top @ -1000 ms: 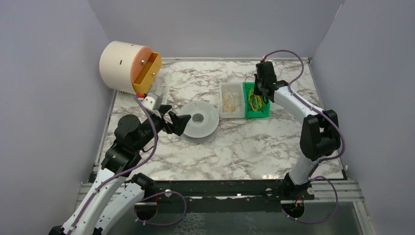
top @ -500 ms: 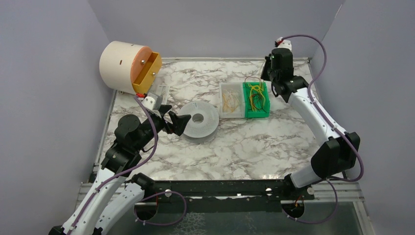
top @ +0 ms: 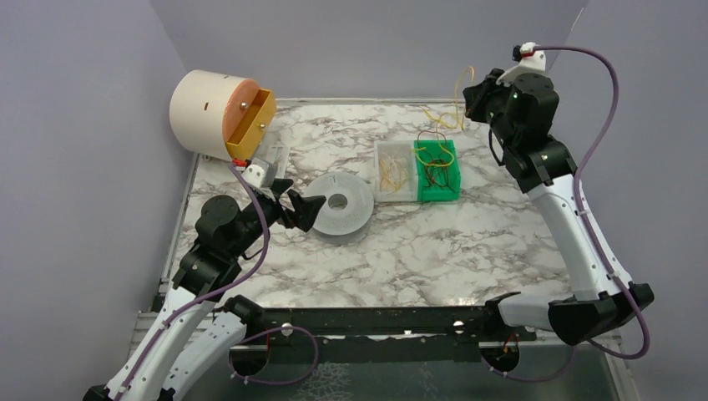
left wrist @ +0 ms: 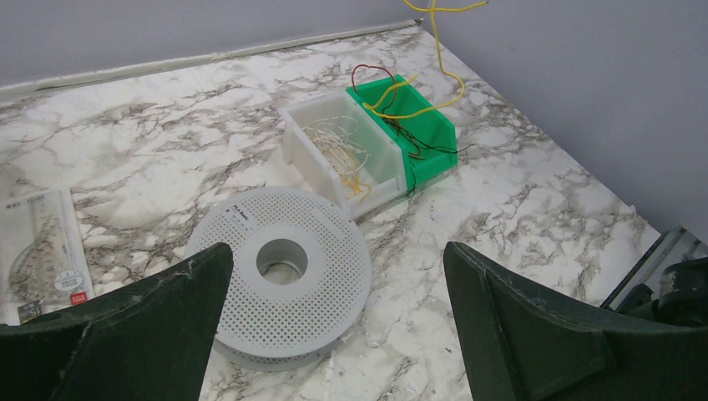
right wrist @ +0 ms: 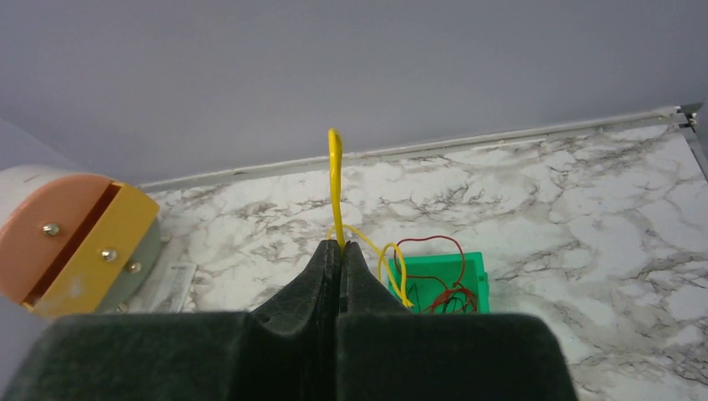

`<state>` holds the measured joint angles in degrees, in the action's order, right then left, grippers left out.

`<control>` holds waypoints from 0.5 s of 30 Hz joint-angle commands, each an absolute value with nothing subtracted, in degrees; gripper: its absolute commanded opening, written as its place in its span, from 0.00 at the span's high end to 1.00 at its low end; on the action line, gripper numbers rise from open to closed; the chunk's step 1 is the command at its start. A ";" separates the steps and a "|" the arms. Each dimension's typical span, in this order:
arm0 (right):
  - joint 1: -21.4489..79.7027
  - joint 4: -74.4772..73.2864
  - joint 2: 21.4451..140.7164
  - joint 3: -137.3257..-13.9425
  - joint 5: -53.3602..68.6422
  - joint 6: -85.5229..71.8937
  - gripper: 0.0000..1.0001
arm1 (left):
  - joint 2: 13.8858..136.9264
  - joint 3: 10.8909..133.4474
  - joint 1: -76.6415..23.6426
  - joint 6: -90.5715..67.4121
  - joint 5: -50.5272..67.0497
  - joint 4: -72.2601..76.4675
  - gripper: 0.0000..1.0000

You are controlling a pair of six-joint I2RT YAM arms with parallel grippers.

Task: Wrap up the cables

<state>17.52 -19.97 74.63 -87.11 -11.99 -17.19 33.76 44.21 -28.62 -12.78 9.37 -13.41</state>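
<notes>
Plain lavender walls (top: 359, 50) around a grey-veined marble tabletop (top: 417, 251)

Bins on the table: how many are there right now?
2. A white bin and a green bin to its right, touching side by side, beyond the spool. None appears hidden.

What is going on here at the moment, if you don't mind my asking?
The right gripper is shut on a yellow cable and holds it high near the back wall. The cable's loose end trails down to the green bin, where more cables lie tangled. The left gripper hangs open beside the spool, holding nothing. No cable is wound on the spool yet.
</notes>
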 commanded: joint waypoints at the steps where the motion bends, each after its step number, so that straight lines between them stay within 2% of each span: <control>1: 17.27 -20.30 71.66 -88.43 -4.22 -18.67 0.99 | 33.74 43.77 -28.83 -12.39 8.53 -13.51 0.01; 9: 17.25 -20.43 65.19 -85.05 7.35 -18.64 0.99 | 34.18 43.70 -28.82 -12.48 10.19 -13.13 0.01; 15: 17.23 -21.56 59.60 -83.46 19.25 -17.32 0.99 | 35.37 43.01 -28.83 -12.48 16.99 -10.92 0.01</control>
